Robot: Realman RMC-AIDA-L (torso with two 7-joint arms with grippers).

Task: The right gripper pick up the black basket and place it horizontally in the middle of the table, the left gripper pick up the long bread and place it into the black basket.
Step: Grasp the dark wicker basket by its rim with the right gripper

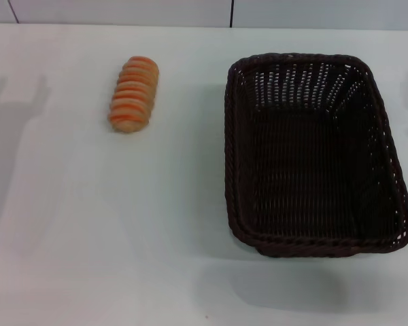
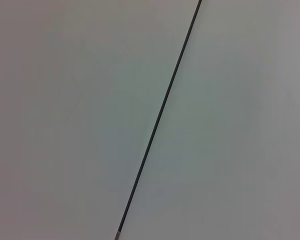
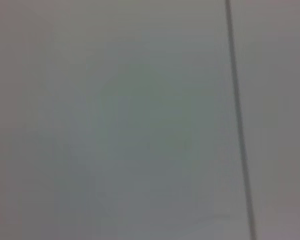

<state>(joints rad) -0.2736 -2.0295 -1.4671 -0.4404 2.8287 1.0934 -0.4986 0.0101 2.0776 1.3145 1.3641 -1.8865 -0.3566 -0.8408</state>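
The black basket (image 1: 313,156) stands on the right half of the white table (image 1: 88,238), its long side running from near to far, and it is empty. The long bread (image 1: 133,94) lies on the table at the far left of the middle, lengthwise from near to far, well apart from the basket. Neither gripper shows in any view. Only faint arm shadows fall on the table at the far left (image 1: 17,102) and the far right edge. Both wrist views show only a plain pale surface crossed by a thin dark seam (image 2: 157,120) (image 3: 238,120).
A pale wall with a dark vertical seam (image 1: 231,12) runs behind the table's far edge. Bare tabletop lies between the bread and the basket and along the near edge.
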